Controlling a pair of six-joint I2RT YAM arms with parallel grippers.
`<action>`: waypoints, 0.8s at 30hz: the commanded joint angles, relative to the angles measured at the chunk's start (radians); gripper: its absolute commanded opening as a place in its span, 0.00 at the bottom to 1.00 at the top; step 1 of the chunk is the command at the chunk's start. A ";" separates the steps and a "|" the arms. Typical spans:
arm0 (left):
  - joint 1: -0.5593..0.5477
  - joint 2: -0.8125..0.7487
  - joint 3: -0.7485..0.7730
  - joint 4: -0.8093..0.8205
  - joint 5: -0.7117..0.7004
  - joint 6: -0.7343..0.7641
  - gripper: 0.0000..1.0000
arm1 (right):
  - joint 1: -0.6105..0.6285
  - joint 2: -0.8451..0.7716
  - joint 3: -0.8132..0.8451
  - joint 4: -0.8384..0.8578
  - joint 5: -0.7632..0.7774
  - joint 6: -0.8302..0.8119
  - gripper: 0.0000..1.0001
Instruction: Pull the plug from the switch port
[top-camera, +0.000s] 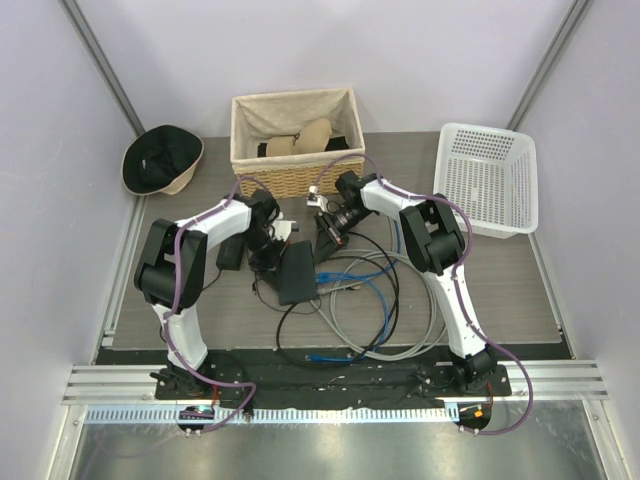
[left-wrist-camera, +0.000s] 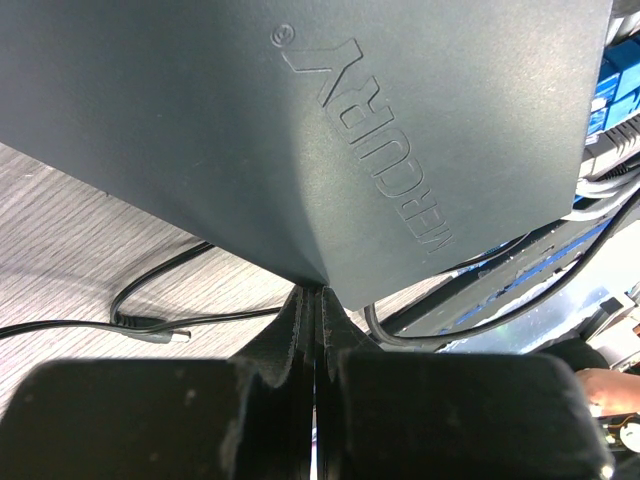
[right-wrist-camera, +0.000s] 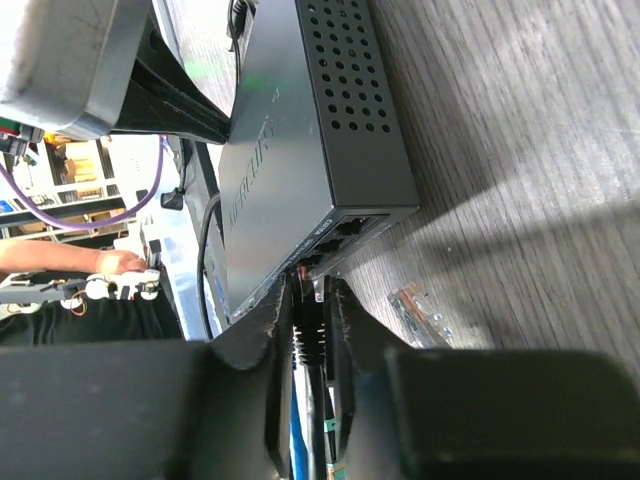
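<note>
The switch (top-camera: 297, 272), a flat matte black box, is on the grey wooden surface (top-camera: 480, 290) between the two arms, in front of the wicker basket (top-camera: 295, 172). From the left wrist camera its wide face, with raised letters on it, fills most of the view (left-wrist-camera: 300, 120). The left gripper (left-wrist-camera: 312, 305) has its jaws fully closed, with the tips against a corner of this box. From the right wrist camera the switch (right-wrist-camera: 300, 150) shows a narrow side with many small holes, and beside it the narrow edge with the row of sockets, where the switch port (right-wrist-camera: 345, 228) is. The plug (right-wrist-camera: 308, 325) is at this row, with its front end at a socket. The right gripper (right-wrist-camera: 308, 290) has its jaws drawn in close around the plug, one finger on each side. Whether the pads already press on it, I cannot tell. Grey and blue cables (top-camera: 385, 285) lie in loops on the surface just right of the switch. A white plastic basket (top-camera: 480, 128) stands at the far right, and a round basket with a dark inside stands at the far left.
</note>
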 joint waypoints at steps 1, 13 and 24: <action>-0.019 0.128 -0.076 0.188 -0.185 0.040 0.00 | 0.016 0.003 0.037 -0.002 -0.002 -0.014 0.14; -0.019 0.130 -0.076 0.187 -0.185 0.039 0.00 | 0.017 -0.003 0.023 -0.028 0.063 -0.069 0.01; -0.019 0.150 -0.063 0.176 -0.182 0.040 0.00 | 0.033 -0.045 0.033 -0.020 0.236 -0.029 0.01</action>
